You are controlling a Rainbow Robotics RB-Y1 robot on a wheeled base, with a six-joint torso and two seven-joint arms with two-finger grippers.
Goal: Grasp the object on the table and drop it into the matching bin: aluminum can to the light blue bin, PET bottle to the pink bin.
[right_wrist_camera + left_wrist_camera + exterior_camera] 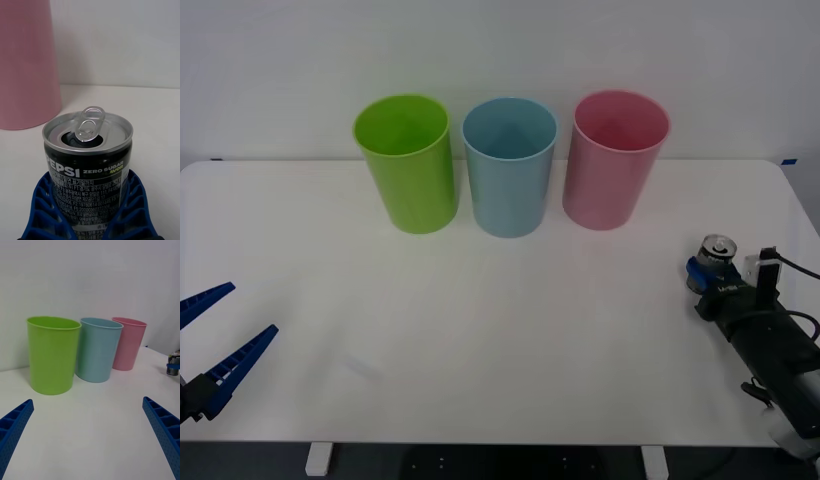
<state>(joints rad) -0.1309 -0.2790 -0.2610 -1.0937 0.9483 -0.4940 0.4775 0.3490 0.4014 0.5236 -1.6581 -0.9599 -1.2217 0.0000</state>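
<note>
We had our right pincer (88, 221) closed on the small dark grey aluminium can (717, 256) at the white desk's (500, 330) right edge, left pincer (220, 330) open, carrying to the light blue plastic bin (509, 170) remaining.

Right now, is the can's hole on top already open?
Yes, the right wrist view shows the aluminum can with its pull tab lifted over a dark open hole, held between the right gripper fingers.
</note>
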